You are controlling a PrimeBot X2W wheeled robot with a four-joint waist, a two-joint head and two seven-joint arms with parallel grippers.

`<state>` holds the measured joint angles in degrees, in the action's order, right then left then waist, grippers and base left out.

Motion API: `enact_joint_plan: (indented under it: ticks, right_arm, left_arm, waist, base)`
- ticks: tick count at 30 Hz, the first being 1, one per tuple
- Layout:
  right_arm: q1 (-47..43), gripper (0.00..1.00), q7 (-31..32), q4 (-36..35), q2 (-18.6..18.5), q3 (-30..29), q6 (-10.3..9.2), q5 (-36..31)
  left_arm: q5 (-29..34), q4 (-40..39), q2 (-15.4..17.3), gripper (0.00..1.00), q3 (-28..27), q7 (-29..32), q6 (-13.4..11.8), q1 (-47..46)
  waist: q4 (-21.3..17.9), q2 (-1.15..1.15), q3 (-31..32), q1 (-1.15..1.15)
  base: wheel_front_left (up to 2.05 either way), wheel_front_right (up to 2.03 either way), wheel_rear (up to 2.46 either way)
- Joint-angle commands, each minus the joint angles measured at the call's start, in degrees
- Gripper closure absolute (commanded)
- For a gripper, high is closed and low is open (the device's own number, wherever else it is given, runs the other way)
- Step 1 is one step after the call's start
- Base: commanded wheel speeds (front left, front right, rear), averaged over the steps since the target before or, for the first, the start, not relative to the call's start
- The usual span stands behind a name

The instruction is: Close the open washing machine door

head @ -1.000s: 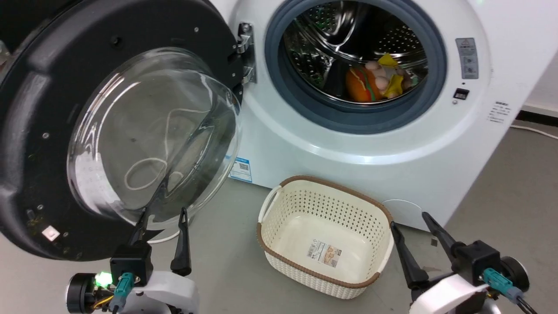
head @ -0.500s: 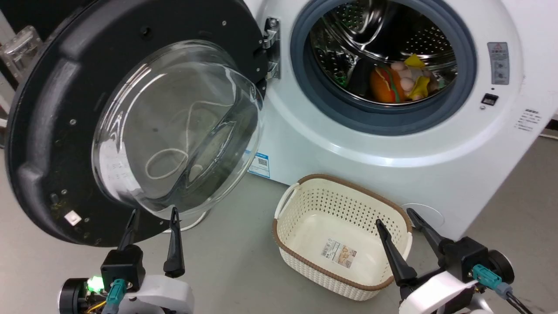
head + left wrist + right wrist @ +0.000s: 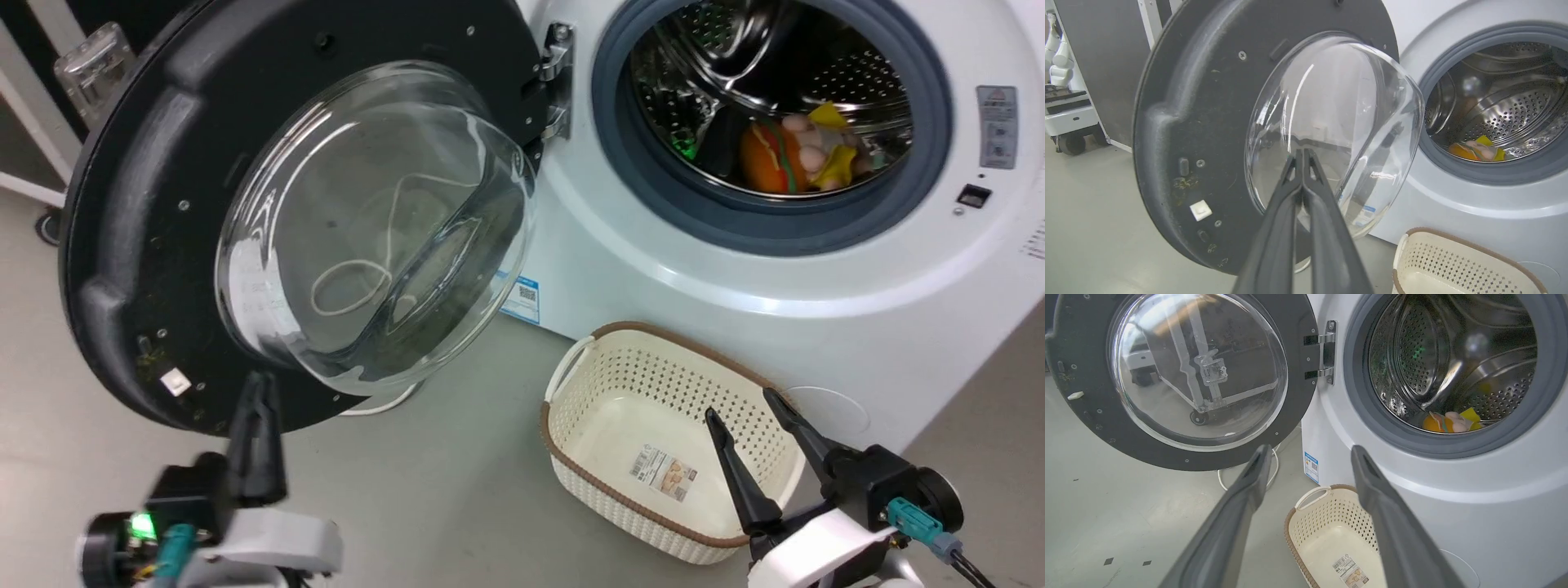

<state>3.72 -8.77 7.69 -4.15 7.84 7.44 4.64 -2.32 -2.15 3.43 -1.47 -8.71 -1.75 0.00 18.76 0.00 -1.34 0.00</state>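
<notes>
The left gripper (image 3: 258, 385) is blurred (smeared into one dark shape) — the top of the door (image 3: 122, 245) is cut off.

The washing machine door (image 3: 122, 245) is being shown with a black rim and clear glass. The machine body (image 3: 653, 269) is being seen in white, its rubber ring (image 3: 775, 233) in grey. The laundry basket (image 3: 669, 376) is being shown cream, hole-patterned, brown-edged, on a grey floor (image 3: 457, 474).

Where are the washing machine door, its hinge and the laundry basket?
washing machine door (image 3: 122, 245), head view, on its black rim.
door hinge (image 3: 1329, 353), right wrist view, on the metal plate.
laundry basket (image 3: 629, 514), head view, on its front wall.
</notes>
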Motion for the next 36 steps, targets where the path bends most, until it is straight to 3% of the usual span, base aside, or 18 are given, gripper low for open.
enact_joint_plan:
  ticks: [1, 9, 14, 17, 23, 25, 26, 27, 28, 32, 36]
  right_arm:
    - [0.33, 0.00, -0.65, 0.16, -0.44, 0.00, 0.03, 0.41]
    - [0.03, 0.00, -1.61, -0.19, -1.02, -1.03, 0.03, 0.00]
    - [0.24, 0.00, -2.21, -0.23, -1.27, -1.31, 0.03, 0.01]
    - [1.00, 0.00, -2.57, -0.12, -1.71, -0.75, 0.03, 0.10]
    - [2.33, 0.00, -3.16, 0.24, -2.38, 0.31, 0.04, 0.47]
    - [2.99, 0.00, -3.52, 0.63, -2.76, 0.82, 0.04, 0.64]
    - [2.99, 0.00, -3.52, 0.63, -2.76, 0.82, 0.04, 0.64]
    - [3.31, 0.00, -3.76, 0.81, -2.94, 0.96, 0.04, 0.80]
    - [3.31, 0.00, -3.76, 0.81, -2.94, 0.96, 0.04, 0.80]
    - [3.80, 0.00, -4.24, 1.27, -3.32, 1.51, 0.04, 1.12]
    - [4.20, 0.00, -4.72, 1.71, -3.44, 1.85, 0.04, 1.39]
  left_arm:
    - [-0.83, -1.95, 0.31, 1.00, -1.18, -0.71, 0.65, -0.97]
    - [-3.76, -6.84, 2.75, 1.00, -8.20, -1.67, 3.32, -7.94]
    - [-10.67, -1.96, 6.11, 1.00, -13.14, -2.03, 5.58, -15.83]
    - [-14.59, 3.24, 9.89, 1.00, -15.63, 0.02, 6.25, -21.18]
    - [-23.36, 14.36, 14.33, 1.00, -20.88, 6.83, 6.19, -30.30]
    - [-28.47, 21.05, 16.98, 1.00, -23.02, 12.36, 6.52, -34.35]
    - [-28.47, 21.05, 16.98, 1.00, -23.02, 12.36, 6.52, -34.35]
    - [-32.43, 25.39, 17.85, 1.00, -24.44, 16.72, 6.63, -36.82]
    - [-32.43, 25.39, 17.85, 1.00, -24.44, 16.72, 6.63, -36.82]
    - [-41.50, 32.94, 18.25, 1.00, -28.28, 26.56, 5.68, -41.26]
    - [-49.11, 36.79, 18.65, 1.00, -30.83, 35.75, 6.50, -43.30]
  waist:
    - [0.71, 0.00, -0.60, 0.00]
    - [2.79, 0.00, -2.75, 0.00]
    - [3.15, 0.00, -4.42, 0.00]
    - [2.76, 0.00, -5.70, 0.00]
    - [1.92, 0.00, -7.40, 0.00]
    - [1.42, 0.00, -8.24, 0.00]
    - [1.42, 0.00, -8.24, 0.00]
    - [1.26, 0.00, -8.75, 0.00]
    - [1.26, 0.00, -8.75, 0.00]
    - [1.11, 0.00, -9.54, 0.00]
    - [1.16, 0.00, -10.05, 0.00]
  base:
    - [0.00, 0.00, 0.00]
    - [0.00, 0.00, 0.00]
    - [0.00, 0.00, 0.00]
    - [0.00, 0.00, 0.00]
    - [0.00, 0.00, 0.00]
    - [0.00, 0.00, 0.00]
    - [0.00, 0.00, 0.00]
    - [0.00, 0.00, 0.00]
    - [0.00, 0.00, 0.00]
    - [0.00, 0.00, 0.00]
    - [0.00, 0.00, 0.00]
